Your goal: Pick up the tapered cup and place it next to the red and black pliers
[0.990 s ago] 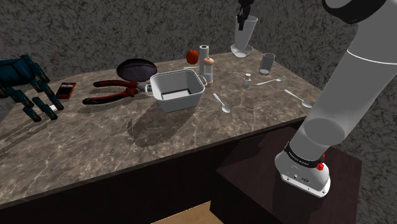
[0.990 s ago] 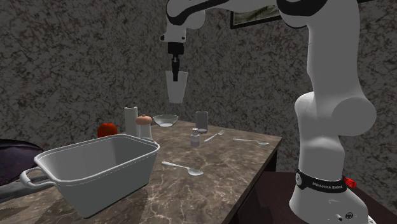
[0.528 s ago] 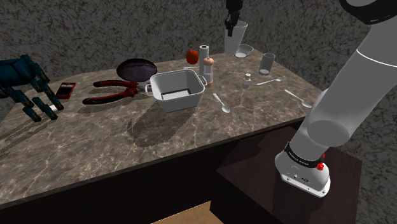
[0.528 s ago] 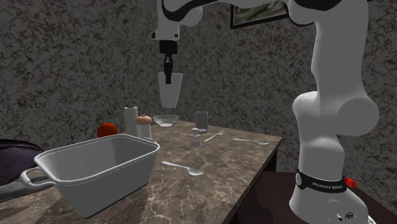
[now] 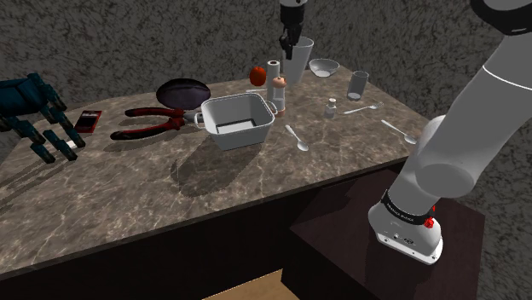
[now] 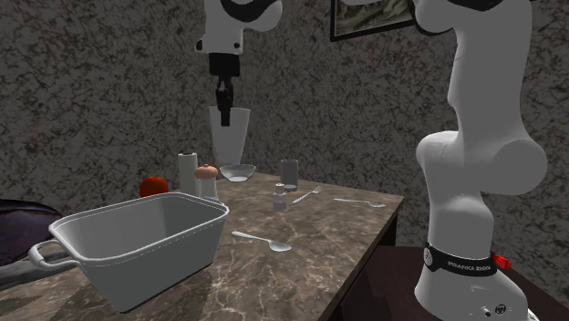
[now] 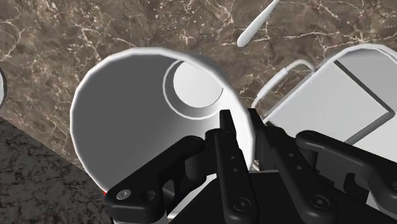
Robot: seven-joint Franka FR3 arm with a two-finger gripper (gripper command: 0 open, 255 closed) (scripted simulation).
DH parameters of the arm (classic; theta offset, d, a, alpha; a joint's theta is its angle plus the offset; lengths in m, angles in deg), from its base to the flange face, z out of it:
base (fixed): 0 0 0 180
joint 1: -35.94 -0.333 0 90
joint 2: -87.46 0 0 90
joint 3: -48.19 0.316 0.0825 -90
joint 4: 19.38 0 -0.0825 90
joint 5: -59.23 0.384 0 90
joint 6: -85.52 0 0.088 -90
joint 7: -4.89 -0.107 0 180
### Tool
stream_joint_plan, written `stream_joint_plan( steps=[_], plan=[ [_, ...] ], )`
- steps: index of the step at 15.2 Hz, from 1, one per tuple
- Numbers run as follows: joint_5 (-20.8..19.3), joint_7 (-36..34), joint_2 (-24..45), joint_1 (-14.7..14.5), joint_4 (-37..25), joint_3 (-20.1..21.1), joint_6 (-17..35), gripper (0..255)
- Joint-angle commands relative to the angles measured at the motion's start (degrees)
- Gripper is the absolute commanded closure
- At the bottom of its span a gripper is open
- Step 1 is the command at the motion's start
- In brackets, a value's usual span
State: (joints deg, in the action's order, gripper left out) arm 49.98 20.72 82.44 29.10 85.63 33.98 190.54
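Observation:
The tapered cup (image 5: 298, 61) is pale grey, wide at the rim and narrow at the base. It hangs upright in the air over the back of the counter, behind the white roll (image 5: 274, 70) and the shaker (image 5: 279, 92). My gripper (image 5: 288, 40) is shut on the cup's rim, one finger inside and one outside. From the second exterior view the cup (image 6: 230, 137) hangs below the gripper (image 6: 223, 98). The wrist view looks down into the cup (image 7: 191, 89), with the gripper (image 7: 240, 124) pinching its wall. The red and black pliers (image 5: 153, 122) lie on the counter far to the shoulder view's left.
A square grey pot (image 5: 237, 122) stands mid-counter between cup and pliers, a dark purple rounded object behind the pliers. A red fruit (image 5: 257, 75), a bowl (image 5: 324, 66), a glass (image 5: 358, 83), a small bottle (image 5: 331, 107) and spoons (image 5: 297, 138) are scattered about. A dark blue object (image 5: 34, 115) lies far left.
The arm has carried the cup toward the shoulder view's left and slightly lower, from above the bowl to behind the white roll. The grip has stayed shut.

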Motion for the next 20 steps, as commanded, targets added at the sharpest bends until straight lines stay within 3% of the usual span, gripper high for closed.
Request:
stream_joint_plan(
  steps=[1, 11, 20],
  plan=[
    [-0.2, -2.9, -0.1, -1.2, 0.8, 1.5, 0.4, 255],
    [0.0, -16.0, 3.7, -7.2, -0.8, 8.4, 0.5, 255],
    [-0.1, -26.8, 11.6, -12.8, -8.2, 13.6, -0.7, 255]
  ],
)
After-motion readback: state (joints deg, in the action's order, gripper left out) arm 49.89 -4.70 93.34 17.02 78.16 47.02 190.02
